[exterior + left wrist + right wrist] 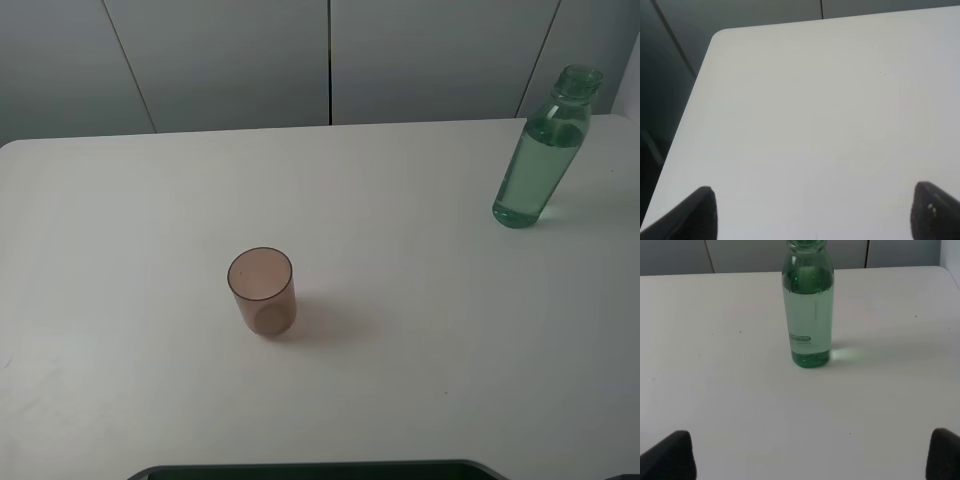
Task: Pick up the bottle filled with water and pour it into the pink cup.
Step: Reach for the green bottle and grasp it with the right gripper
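Observation:
The green see-through bottle (540, 160) stands upright at the far right of the white table (420, 330), uncapped and mostly full of water. It also shows in the right wrist view (808, 315), straight ahead of my right gripper (810, 455), which is open and well short of it. The pink cup (262, 291) stands upright and empty near the table's middle, left of centre. My left gripper (812, 212) is open over bare table near the left edge; neither task object shows in its view. Neither gripper shows in the exterior high view.
Grey wall panels (330, 60) run behind the table's far edge. The table's rounded far-left corner (720, 36) and left edge show in the left wrist view. A dark strip (320, 470) lies along the near edge.

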